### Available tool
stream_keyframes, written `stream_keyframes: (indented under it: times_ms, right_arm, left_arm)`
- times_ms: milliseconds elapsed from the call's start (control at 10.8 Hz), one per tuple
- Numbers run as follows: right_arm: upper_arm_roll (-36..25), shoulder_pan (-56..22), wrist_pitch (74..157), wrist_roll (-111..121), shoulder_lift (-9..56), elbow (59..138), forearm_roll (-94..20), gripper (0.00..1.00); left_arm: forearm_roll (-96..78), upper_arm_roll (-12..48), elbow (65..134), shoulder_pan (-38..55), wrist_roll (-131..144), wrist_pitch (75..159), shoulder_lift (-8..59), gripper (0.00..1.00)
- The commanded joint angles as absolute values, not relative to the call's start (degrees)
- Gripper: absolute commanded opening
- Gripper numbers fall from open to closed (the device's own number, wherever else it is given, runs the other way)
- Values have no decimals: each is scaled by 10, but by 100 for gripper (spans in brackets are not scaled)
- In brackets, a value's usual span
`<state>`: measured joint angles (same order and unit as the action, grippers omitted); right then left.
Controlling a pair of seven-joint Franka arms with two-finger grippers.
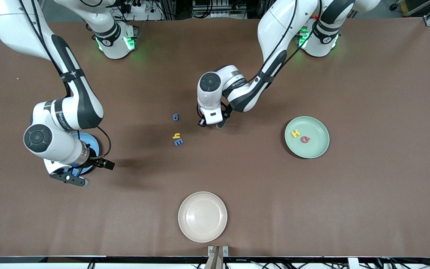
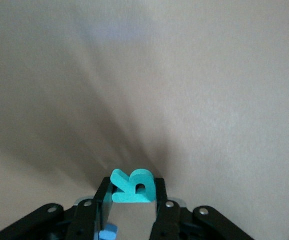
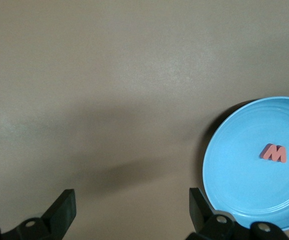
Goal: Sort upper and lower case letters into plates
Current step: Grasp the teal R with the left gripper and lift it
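Cream-white plate (image 1: 202, 216) sits empty at the tabletop's near edge, no part of the sort. Mid-table, the left gripper (image 1: 210, 123) is down at the surface with its jaws clamped on a teal letter R (image 2: 133, 186), held on edge between the fingers (image 2: 161, 210), presumably so it can be lifted clear and carried. Mint green plate (image 1: 307, 137), toward the left arm's end, holds a yellow H (image 1: 295, 133) and a red G (image 1: 305, 139), so the capital likely belongs there; the path looks unobstructed. Four loose letters lie near the gripper: a blue one (image 1: 175, 117) right beneath it, a second blue one, a yellow one (image 1: 176, 135) and another blue (image 1: 178, 142) touching it. Right gripper (image 1: 70, 178) waits with jaws apart by the bright blue plate (image 3: 254, 165), which holds a red m (image 3: 274, 152).
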<state>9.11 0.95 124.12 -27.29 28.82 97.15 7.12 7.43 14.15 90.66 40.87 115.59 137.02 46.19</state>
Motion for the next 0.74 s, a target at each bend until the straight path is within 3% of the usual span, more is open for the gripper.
stream_keyframes:
  times_ms: [0, 370, 648]
  right_arm:
    - [105, 11, 1242, -265, 281, 969, 62, 100]
    - [151, -34, 1243, -219, 276, 941, 68, 100]
    - [165, -80, 1238, -194, 263, 940, 70, 100]
  left_arm:
    - [87, 190, 913, 328, 1096, 1298, 419, 0]
    - [74, 203, 923, 221, 883, 1137, 340, 0]
    - [66, 202, 1005, 130, 656, 1129, 268, 0]
